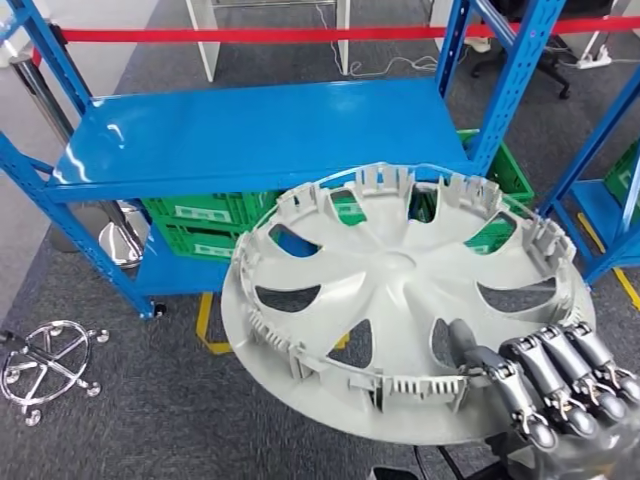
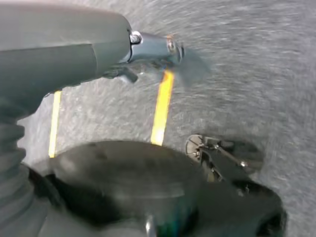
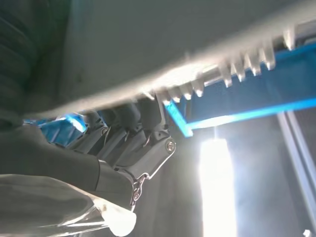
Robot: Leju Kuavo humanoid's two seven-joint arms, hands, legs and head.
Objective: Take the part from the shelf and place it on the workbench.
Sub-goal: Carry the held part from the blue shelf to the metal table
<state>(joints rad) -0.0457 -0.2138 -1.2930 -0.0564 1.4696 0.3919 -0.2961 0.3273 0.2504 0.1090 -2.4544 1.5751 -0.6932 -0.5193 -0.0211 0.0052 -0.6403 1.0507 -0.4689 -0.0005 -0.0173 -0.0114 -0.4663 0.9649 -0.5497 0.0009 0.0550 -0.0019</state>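
The round pale-grey plastic wheel cover [image 1: 400, 300], dished, with teardrop cut-outs and a ring of small ribbed clips along its rim, is held up in front of the blue metal shelf [image 1: 256, 130], tilted with its inner face up. The right hand [image 1: 555, 385] grasps its near right edge, dark jointed fingers [image 1: 528, 375] lying over the rim. Green slatted plastic crates [image 1: 204, 225] sit beneath the glossy blue shelf board. A chrome star-shaped chair base [image 1: 49, 360] lies on the grey carpet at near left. The left hand [image 2: 149, 54] hangs over carpet crossed by yellow tape [image 2: 162, 106]; I cannot tell whether it is clenched.
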